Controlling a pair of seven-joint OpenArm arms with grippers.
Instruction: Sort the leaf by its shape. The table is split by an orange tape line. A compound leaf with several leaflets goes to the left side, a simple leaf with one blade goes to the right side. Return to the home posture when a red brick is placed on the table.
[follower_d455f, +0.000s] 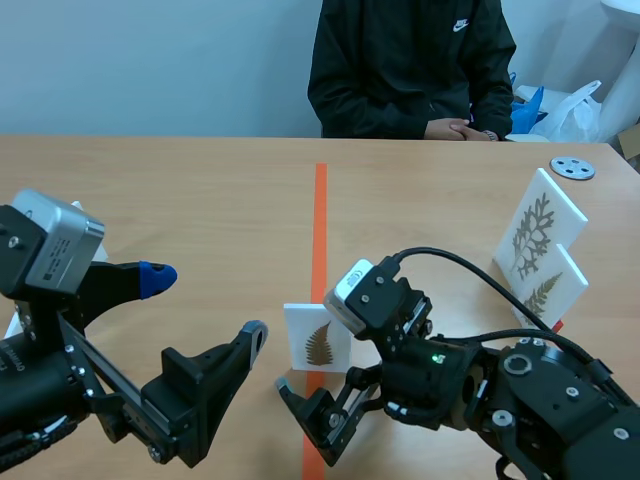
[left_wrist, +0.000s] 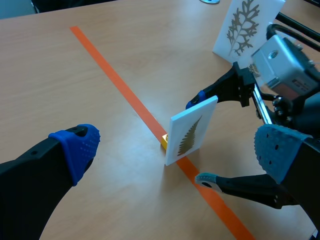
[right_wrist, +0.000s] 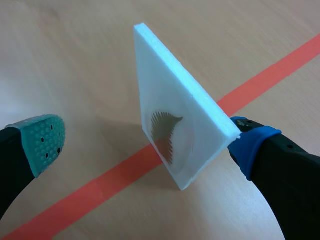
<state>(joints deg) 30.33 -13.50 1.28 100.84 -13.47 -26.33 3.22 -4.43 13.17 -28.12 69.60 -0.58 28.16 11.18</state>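
At the scene's lower centre, the released right gripper (right_wrist: 146, 144) is straddling the upright white foam fern-print card (right_wrist: 172, 100). Closing squarely on both faces should keep it from tipping.

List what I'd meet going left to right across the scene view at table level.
left pincer → small fern card, standing on the orange tape line → large branching-leaf card
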